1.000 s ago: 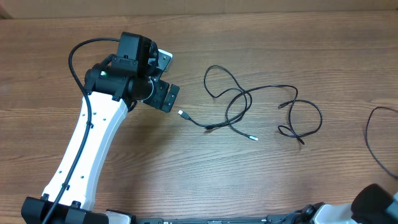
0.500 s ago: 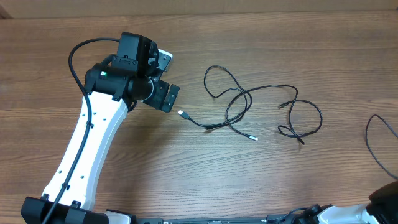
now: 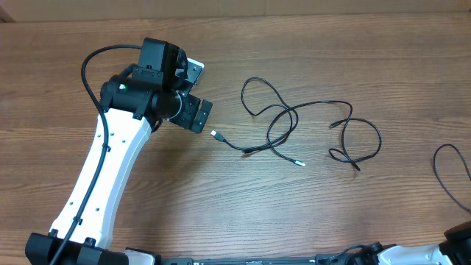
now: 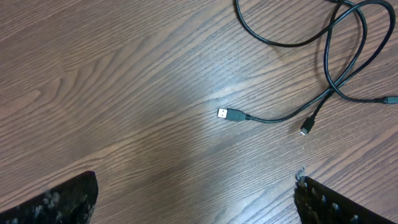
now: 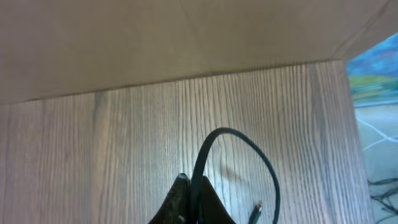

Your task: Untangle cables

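Two thin black cables lie tangled on the wooden table, right of centre in the overhead view. One ends in a silvery USB plug, which also shows in the left wrist view. My left gripper is open and empty, hovering left of that plug; its fingers frame bare wood in the left wrist view. My right gripper is shut on another black cable, which loops up and ends in a small plug. That loop shows at the overhead's right edge.
The wooden table runs to a back edge at a tan wall. The right arm barely shows in the bottom right corner. The left arm's white link crosses the left side of the table.
The right arm has drawn back toward the bottom right corner, and the cable loop at the right edge has moved down with it. The left arm and the tangle have not moved.
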`<state>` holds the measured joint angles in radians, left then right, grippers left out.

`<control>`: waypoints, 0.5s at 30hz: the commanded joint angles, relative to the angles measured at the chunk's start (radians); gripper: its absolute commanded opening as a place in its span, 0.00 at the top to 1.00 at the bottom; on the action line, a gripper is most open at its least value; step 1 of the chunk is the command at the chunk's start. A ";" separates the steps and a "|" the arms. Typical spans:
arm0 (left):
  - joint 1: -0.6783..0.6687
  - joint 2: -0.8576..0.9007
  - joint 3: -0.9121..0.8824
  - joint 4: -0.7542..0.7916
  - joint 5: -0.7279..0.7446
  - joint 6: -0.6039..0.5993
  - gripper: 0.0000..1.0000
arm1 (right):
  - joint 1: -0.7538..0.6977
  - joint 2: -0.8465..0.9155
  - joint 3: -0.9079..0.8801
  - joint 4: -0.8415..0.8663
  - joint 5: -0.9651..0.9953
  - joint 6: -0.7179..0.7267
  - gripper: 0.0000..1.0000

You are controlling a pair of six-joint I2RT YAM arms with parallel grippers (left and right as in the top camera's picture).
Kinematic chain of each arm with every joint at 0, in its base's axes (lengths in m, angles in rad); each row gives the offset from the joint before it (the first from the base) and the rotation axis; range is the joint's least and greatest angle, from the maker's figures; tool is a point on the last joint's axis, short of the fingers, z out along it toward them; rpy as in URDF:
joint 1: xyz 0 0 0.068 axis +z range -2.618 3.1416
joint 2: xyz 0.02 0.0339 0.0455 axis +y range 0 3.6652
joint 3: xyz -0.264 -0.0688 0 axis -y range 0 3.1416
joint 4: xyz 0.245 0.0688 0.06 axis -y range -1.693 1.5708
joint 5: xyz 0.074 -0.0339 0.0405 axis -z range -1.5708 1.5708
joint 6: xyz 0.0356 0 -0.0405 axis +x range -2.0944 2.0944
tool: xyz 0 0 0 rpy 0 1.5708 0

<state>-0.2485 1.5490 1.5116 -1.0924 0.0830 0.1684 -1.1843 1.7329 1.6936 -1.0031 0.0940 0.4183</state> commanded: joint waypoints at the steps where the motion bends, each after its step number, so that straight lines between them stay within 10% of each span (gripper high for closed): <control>1: 0.001 0.002 0.011 0.000 0.014 0.019 0.00 | -0.001 -0.002 -0.056 0.061 -0.007 0.005 0.96; 15: 0.001 0.002 0.011 0.000 0.014 0.019 0.01 | -0.039 0.091 -0.176 0.170 0.058 0.005 0.96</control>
<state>-0.2485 1.5490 1.5116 -1.0924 0.0830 0.1684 -1.2007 1.7809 1.5318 -0.8433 0.1265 0.4183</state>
